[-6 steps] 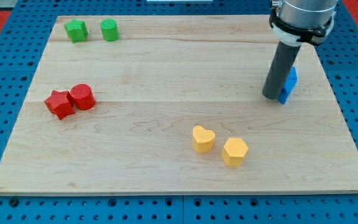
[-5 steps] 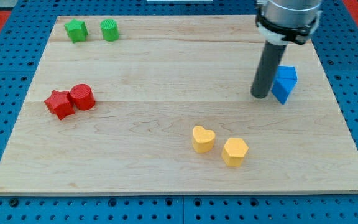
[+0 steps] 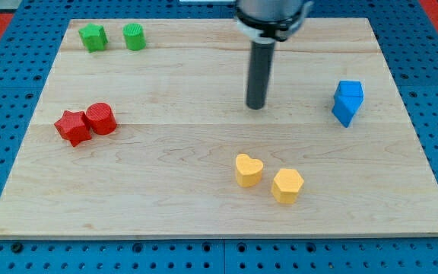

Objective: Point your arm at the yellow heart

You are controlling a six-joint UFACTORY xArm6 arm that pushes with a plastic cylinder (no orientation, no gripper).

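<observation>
**Tip above the yellow heart, clear gap between**

My tip (image 3: 256,106), the lower end of the straight dark rod, sits on the pale wooden desk (image 3: 204,84) a little right of centre, in the upper half of the view. There is no tool that opens or closes on this arm, only the rod, and it touches no block.

The yellow heart-shaped block (image 3: 248,170) lies toward the view's bottom, almost straight below the tip and a touch to the view's left of it. Bare wood separates the two; they are well apart.

Just beside the heart, on its lower right, is a yellow hexagonal block (image 3: 287,186). The two look close but not clearly touching.

A blue block, or two together, angular and triangular in front, exact shape behind that hard to make out, can be seen near the desk's right edge, at roughly the tip's height in the view and well apart from it.

Left side: red star-shaped block (image 3: 72,127) and red cylinder block (image 3: 100,119) sit pressed together, star on the lower left.

Top left corner: green star-shaped block (image 3: 93,36) and green cylinder block (image 3: 134,36) side by side with a small gap.

The desk rests on a blue perforated base (image 3: 6,99) that shows around its edges.
</observation>
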